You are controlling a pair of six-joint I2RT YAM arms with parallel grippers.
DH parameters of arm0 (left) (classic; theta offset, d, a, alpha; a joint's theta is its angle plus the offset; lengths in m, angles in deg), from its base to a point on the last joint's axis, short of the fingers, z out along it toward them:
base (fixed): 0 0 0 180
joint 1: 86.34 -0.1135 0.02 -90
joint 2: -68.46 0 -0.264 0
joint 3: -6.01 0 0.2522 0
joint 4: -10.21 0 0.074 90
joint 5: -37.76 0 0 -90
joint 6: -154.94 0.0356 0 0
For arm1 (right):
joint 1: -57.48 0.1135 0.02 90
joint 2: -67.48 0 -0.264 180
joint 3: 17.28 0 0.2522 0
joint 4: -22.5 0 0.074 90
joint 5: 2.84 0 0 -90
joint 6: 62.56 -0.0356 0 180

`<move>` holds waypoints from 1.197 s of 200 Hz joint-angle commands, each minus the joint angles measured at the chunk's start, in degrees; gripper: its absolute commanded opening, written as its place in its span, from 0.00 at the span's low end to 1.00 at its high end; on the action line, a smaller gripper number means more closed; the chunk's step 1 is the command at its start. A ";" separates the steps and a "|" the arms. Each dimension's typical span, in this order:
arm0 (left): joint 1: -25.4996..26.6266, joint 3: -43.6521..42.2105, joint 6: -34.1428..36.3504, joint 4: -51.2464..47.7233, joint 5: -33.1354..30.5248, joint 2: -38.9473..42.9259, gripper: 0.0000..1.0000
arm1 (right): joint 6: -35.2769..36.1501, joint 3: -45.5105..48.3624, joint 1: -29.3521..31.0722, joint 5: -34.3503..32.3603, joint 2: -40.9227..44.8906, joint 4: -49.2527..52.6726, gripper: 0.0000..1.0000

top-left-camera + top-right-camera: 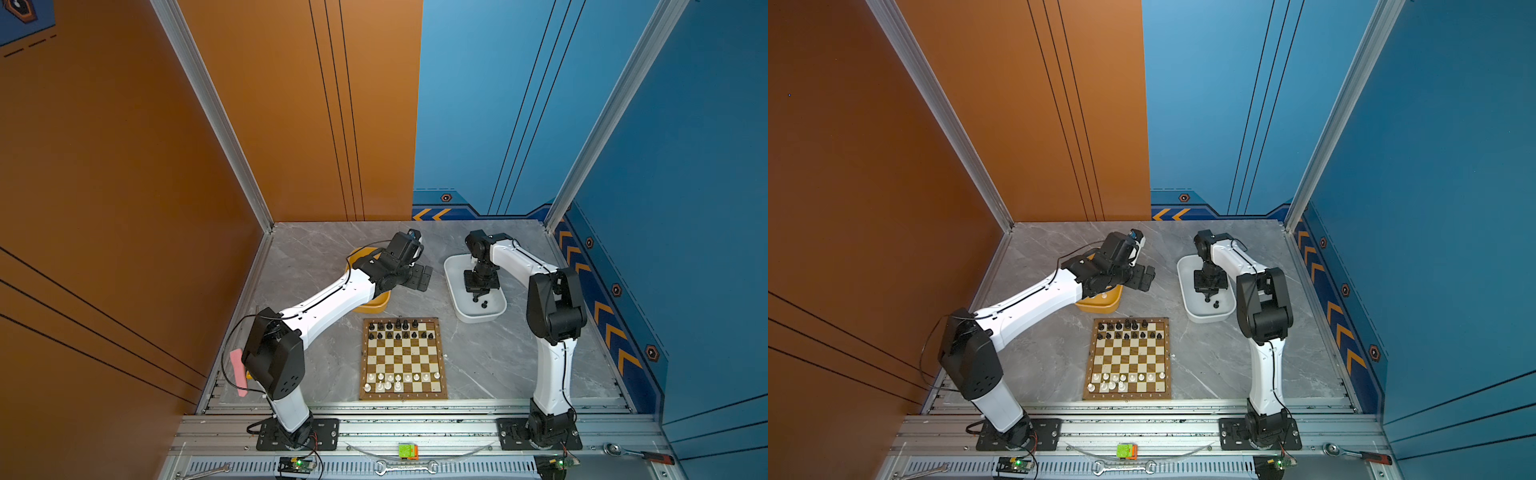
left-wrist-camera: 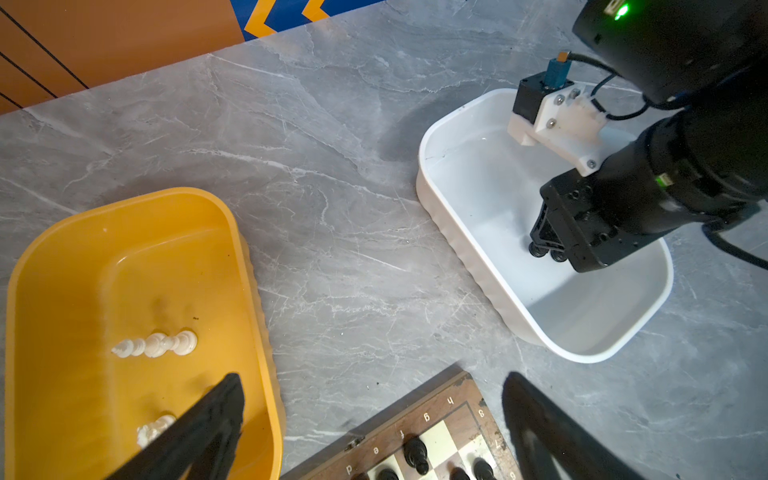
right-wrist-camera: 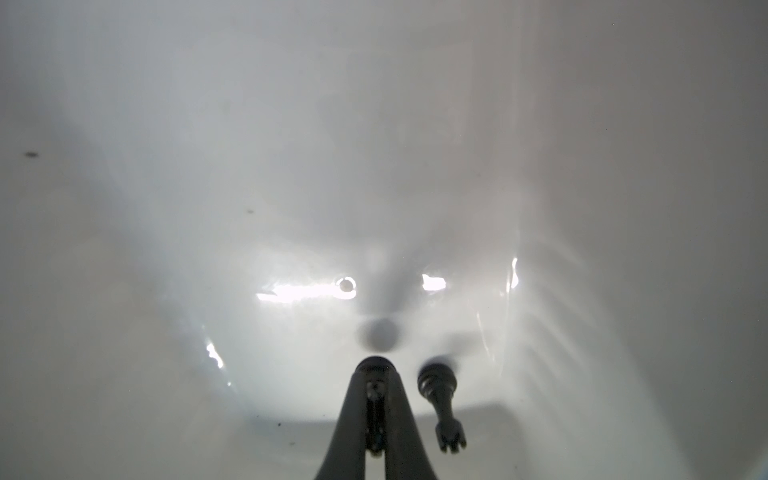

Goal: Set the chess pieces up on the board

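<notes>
On the brown-and-cream wooden chessboard (image 1: 402, 359) both sides show gaps; beyond it, the right gripper (image 3: 376, 374) clenches a glossy black piece (image 3: 376, 361), while the left gripper (image 2: 372, 380) gapes empty.

Right wrist view hazy, perhaps defocused

Grey marble worktop (image 1: 332, 365). Several things lie directly on it. Wooden checked board (image 1: 403, 357) sits flat, centre, near the front edge. Yellow tub (image 1: 374, 306) sits behind the board to the left, half hidden under the left arm in both top views. White tub (image 1: 478, 319) sits behind the board to the right. The tubs are well apart with bare marble between them. Both are near the board's far corners, and the white one is clearly not touching.
</notes>
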 commanded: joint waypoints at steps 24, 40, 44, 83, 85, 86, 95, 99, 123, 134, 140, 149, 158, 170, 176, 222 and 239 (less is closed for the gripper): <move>-1.01 -7.30 -0.46 0.06 -2.09 7.22 0.98 | -1.34 -3.87 5.56 -0.63 7.15 6.03 0.00; -1.40 -10.68 -1.14 0.65 -3.04 10.43 0.98 | -1.84 -4.61 7.98 -0.99 8.03 7.04 0.00; -1.51 -11.62 -1.34 0.70 -3.35 11.35 0.98 | -2.16 -4.64 8.56 -1.08 8.21 7.22 0.00; -3.05 -20.53 -3.19 1.06 -5.31 20.38 0.98 | -4.63 -3.82 15.01 -1.19 9.65 7.82 0.00; -3.16 -20.97 -3.30 0.99 -5.43 20.90 0.98 | -4.73 -3.74 15.32 -1.19 9.63 7.79 0.00; -3.25 -21.18 -3.36 0.98 -5.41 21.20 0.98 | -4.81 -3.68 15.47 -1.15 9.67 7.78 0.00; -3.63 -23.12 -3.90 0.72 -5.88 23.39 0.98 | -5.43 -3.33 16.95 -1.03 9.63 7.74 0.00; -3.77 -23.91 -4.10 0.56 -6.07 24.19 0.98 | -5.63 -3.17 17.56 -0.89 9.57 7.61 0.00; -4.77 -29.00 -5.28 -0.72 -7.49 30.13 0.98 | -6.98 -2.01 21.30 -0.48 8.77 6.71 0.00; -5.01 -30.59 -5.83 -1.50 -7.85 32.59 0.98 | -7.62 -1.52 22.59 0.07 8.24 6.17 0.00; -5.14 -31.36 -6.08 -1.90 -8.01 33.87 0.98 | -7.91 -1.30 23.33 0.23 7.96 5.82 0.00; -5.34 -32.31 -6.60 -2.56 -8.41 35.68 0.98 | -8.29 -0.96 24.24 0.46 7.49 5.32 0.00; -5.50 -33.22 -7.00 -3.25 -8.59 37.14 0.98 | -8.53 -0.77 24.84 0.70 7.04 4.83 0.00; -5.63 -34.17 -7.54 -3.94 -8.86 39.18 0.98 | -8.82 -0.54 24.85 1.09 6.40 4.15 0.00; -5.70 -34.55 -7.68 -4.27 -8.97 40.13 0.98 | -8.92 -0.46 26.71 1.26 6.06 3.80 0.00; -6.11 -35.79 -8.36 -6.37 -9.62 43.99 0.98 | -9.41 0.79 28.20 2.13 3.93 1.51 0.00; -6.23 -35.65 -8.35 -6.92 -9.81 44.42 0.98 | -9.54 1.05 28.56 2.34 3.32 0.86 0.00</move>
